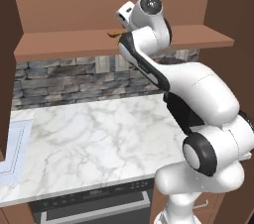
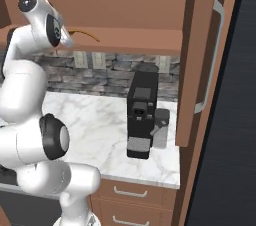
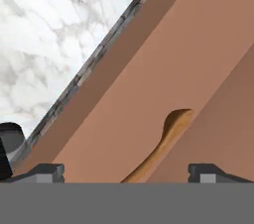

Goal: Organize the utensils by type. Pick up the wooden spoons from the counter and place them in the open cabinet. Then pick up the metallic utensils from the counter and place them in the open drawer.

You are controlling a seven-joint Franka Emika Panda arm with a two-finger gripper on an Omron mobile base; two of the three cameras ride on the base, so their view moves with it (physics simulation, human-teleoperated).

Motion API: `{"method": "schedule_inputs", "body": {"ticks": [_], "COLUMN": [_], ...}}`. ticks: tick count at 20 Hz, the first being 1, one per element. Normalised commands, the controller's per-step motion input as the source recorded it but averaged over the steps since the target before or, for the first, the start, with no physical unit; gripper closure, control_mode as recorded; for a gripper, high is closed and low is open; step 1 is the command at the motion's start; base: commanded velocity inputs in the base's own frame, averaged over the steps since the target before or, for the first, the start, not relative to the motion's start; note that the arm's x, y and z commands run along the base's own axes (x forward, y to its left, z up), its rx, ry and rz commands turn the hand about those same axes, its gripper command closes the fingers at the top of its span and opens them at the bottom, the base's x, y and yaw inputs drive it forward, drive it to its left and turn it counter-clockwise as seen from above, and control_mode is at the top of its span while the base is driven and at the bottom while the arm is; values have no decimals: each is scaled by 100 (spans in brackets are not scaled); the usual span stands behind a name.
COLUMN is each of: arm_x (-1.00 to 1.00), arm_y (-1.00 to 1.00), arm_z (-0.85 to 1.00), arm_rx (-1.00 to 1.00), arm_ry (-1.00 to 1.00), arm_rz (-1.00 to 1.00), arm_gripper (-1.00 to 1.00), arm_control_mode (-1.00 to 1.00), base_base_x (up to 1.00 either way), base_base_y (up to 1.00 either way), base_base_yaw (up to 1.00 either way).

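Note:
A wooden spoon [image 3: 171, 129] lies on the brown shelf of the open cabinet [image 3: 114, 119]. Its bowl points away from the hand and its handle runs down between my finger tips. My gripper [image 3: 126, 172] is open just above the shelf, and its fingers [image 3: 47, 171] stand wide of the handle without touching it. From the base views the hand is raised to the shelf [image 1: 59, 42], and one end of the spoon [image 1: 115, 32] pokes out beside the wrist. The thin handle [image 2: 86, 33] shows in the right base view. The metallic utensils and the drawer are out of view.
The marble counter [image 1: 99, 134] stretches below, backed by a stone wall [image 1: 64, 79]. A black coffee machine [image 2: 142, 115] stands near the counter's right end. The cabinet's open door [image 2: 200, 60] hangs at the right. A pale flat panel [image 1: 15, 148] lies at the counter's left.

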Motion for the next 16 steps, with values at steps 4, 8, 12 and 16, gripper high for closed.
{"method": "schedule_inputs", "body": {"ticks": [4,8,12,16], "arm_x": [-95,-100,-98,-90], "arm_y": [0,0,0,0], "arm_z": [0,0,0,-3], "arm_rx": [21,30,35,40], "arm_ry": [0,0,0,3], "arm_rz": [-21,-37,-53,-60], "arm_gripper": [-100,-100,-100,-100], "arm_control_mode": [-100,-100,-100,-100], "base_base_x": [0,0,0,0], "base_base_y": [0,0,0,0], "base_base_yaw": [0,0,0,0]}}
